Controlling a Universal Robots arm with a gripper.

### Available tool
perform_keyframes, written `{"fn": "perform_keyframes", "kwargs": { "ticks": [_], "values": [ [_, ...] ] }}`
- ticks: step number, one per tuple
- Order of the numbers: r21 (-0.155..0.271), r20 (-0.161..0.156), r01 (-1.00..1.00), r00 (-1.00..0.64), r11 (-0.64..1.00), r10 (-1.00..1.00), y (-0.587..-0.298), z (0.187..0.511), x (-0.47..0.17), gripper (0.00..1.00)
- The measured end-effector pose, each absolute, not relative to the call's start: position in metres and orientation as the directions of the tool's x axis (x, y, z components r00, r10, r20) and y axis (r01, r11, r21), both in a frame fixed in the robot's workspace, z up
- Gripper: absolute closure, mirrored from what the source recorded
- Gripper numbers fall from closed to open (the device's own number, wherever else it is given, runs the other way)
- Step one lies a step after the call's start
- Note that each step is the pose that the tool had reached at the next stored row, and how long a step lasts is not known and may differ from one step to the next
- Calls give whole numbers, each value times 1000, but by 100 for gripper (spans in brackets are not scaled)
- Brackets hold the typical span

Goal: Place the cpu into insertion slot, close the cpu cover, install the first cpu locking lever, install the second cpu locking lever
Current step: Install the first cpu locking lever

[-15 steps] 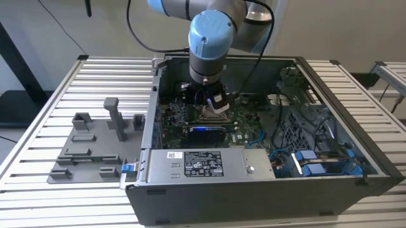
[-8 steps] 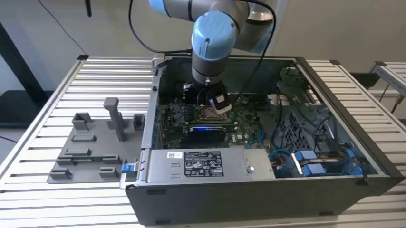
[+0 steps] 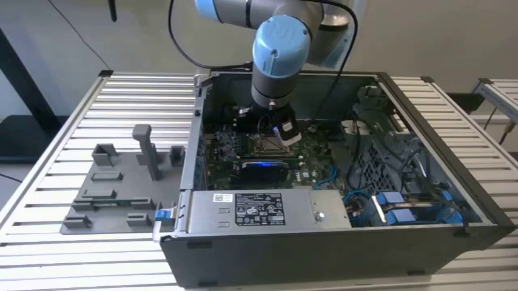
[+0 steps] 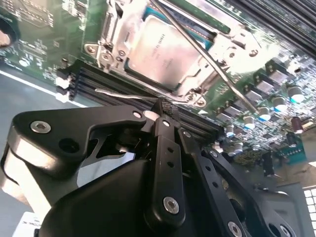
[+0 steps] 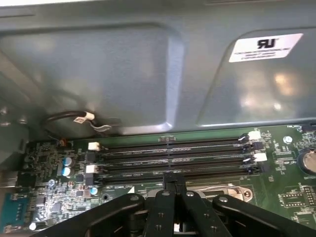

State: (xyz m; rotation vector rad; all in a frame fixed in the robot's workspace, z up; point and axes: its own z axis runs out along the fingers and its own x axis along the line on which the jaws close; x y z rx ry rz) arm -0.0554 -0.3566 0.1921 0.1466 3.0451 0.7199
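The cpu (image 4: 160,49) lies flat in the insertion slot (image 4: 192,91), its dull grey top facing up, with the silver cpu cover (image 4: 121,22) down around its edges like a frame. In the second wrist view a long straight lever rod (image 4: 217,66) crosses slantwise over one corner of the cover; I cannot tell whether it is latched. A second, thinner wire lever (image 4: 123,94) runs along the near side of the slot, between the slot and the dark memory slots (image 5: 168,153). The black hand (image 4: 167,106) has its two fingers pressed together, and its tip sits right at the end of that thin wire lever; whether the tip touches the wire cannot be made out. In the first wrist view the hand (image 5: 174,177) points over the memory slots toward the grey case wall (image 5: 123,74), which carries a white label (image 5: 264,47). All of this sits on the green circuit board (image 4: 39,29) inside an open computer case (image 3: 324,254). In the exterior view the blue-jointed arm (image 3: 279,54) reaches down at a slant into the case, with the hand (image 3: 285,132) just above the board. A labelled power supply box (image 3: 259,209) fills the case's near edge. The case stands on a slatted bench (image 3: 137,97), and a grey holder tray (image 3: 105,200) lies beside it on the exterior view's left.
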Motion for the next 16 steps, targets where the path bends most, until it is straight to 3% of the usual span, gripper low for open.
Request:
{"fn": "perform_keyframes", "kwargs": {
  "ticks": [16],
  "values": [
    [442, 14, 89, -996, 892, 93, -354, 189, -34, 89]
  ]
}}
